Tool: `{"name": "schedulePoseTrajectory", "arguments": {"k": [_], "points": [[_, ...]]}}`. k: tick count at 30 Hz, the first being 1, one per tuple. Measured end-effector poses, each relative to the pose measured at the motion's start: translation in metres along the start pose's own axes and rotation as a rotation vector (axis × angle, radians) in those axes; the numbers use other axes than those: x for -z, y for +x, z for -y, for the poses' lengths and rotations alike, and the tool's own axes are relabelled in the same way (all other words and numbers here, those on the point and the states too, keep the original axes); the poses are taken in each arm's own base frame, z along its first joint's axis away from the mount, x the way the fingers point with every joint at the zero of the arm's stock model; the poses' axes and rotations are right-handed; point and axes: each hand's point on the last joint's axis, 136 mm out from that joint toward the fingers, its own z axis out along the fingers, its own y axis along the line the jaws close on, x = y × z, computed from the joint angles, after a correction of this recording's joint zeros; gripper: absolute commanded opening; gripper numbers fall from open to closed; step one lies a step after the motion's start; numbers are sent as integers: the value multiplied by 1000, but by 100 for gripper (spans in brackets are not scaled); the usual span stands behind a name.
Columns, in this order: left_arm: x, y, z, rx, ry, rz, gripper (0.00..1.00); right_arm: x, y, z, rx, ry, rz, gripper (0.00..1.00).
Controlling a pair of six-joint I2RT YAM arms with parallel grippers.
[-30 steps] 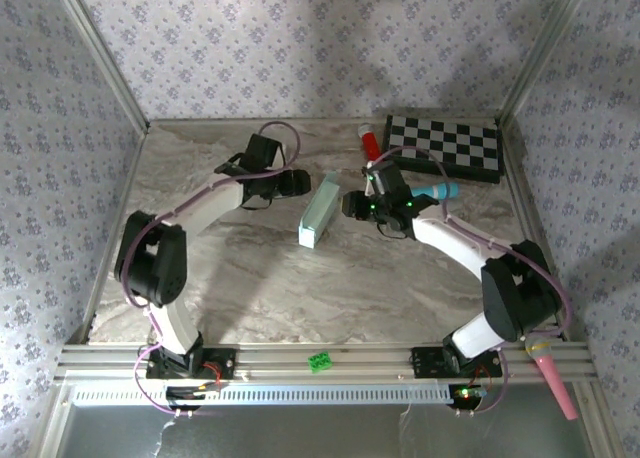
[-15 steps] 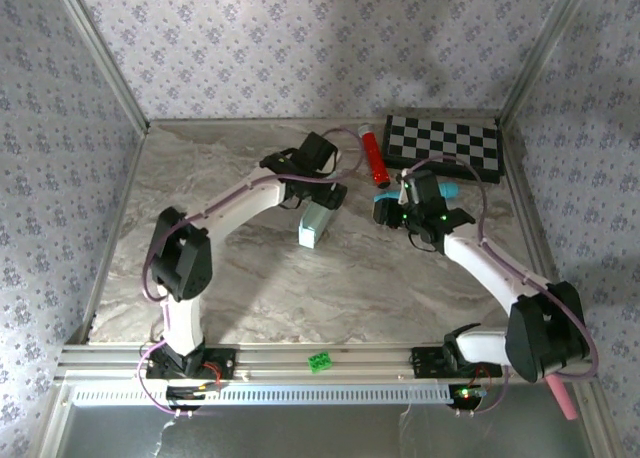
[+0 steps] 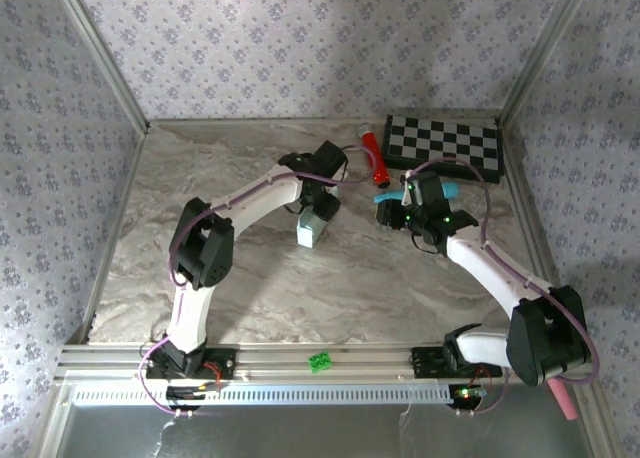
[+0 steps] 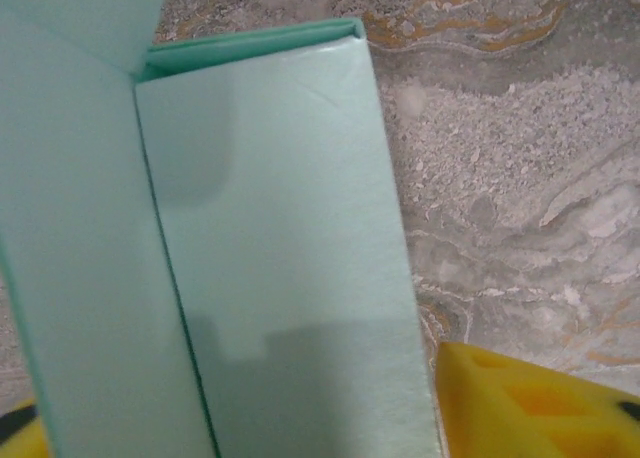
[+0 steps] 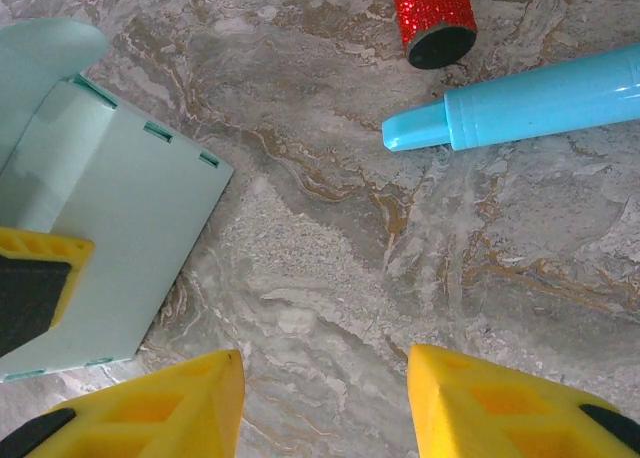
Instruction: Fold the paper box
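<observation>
1. The paper box (image 3: 312,228) lies on the tabletop (image 3: 240,278) directly beneath the left tool (image 3: 322,206).
2. In the left wrist view the paper box (image 4: 280,258) runs between the fingers of the left tool (image 4: 270,423). One yellow finger (image 4: 520,403) touches the card's right edge and the other shows as a sliver at its left. Whether they squeeze the card cannot be told.
3. The right tool (image 3: 392,210) sits near the box's right side, apart from it. In the right wrist view the two fingers of the right tool (image 5: 325,398) stand well apart with bare tabletop between them, holding nothing.
4. Ahead and right of the right tool lies a blue toy microphone (image 5: 530,103), its tapered tip pointing left. Just beyond it is a red glitter cylinder (image 5: 432,13). From above, the right arm covers the microphone's (image 3: 448,191) middle.
5. A checkerboard (image 3: 445,143) lies farther beyond the right tool, by the back wall, just right of the red cylinder (image 3: 372,158).
6. Ahead and left of the right tool is the box (image 5: 120,218), with a yellow finger (image 5: 35,248) of the left tool lying over its panel.
7. The box is matte mint-green thin card with sharp creases, small darker slits along its edges and a rounded flap.
8. The tabletop is grey marble pattern with brown veins.
9. The cylinder sparkles and has a flat black end, the microphone is smooth plastic, and the fingers are yellow with hollow recesses.
</observation>
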Motion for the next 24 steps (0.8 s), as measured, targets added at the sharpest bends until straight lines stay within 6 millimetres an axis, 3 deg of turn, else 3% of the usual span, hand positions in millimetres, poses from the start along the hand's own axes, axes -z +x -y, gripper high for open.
{"name": "schedulePoseTrajectory", "arguments": {"k": [5, 10, 15, 19, 24], "points": [[3, 1, 3, -64, 20, -9, 41, -1, 2, 2, -2, 4, -4, 49], [4, 2, 6, -169, 63, -11, 42, 0, 2, 3, -3, 9, -5, 49], [4, 3, 9, -274, 215, 17, 43, 2, 1, 4, -5, 12, 2, 49], [13, 17, 6, -404, 293, 67, 45, 2, 1, 4, -5, 14, 0, 49], [27, 28, 18, -606, 354, 122, 45, 2, 1, 6, -7, 20, 1, 49]]}}
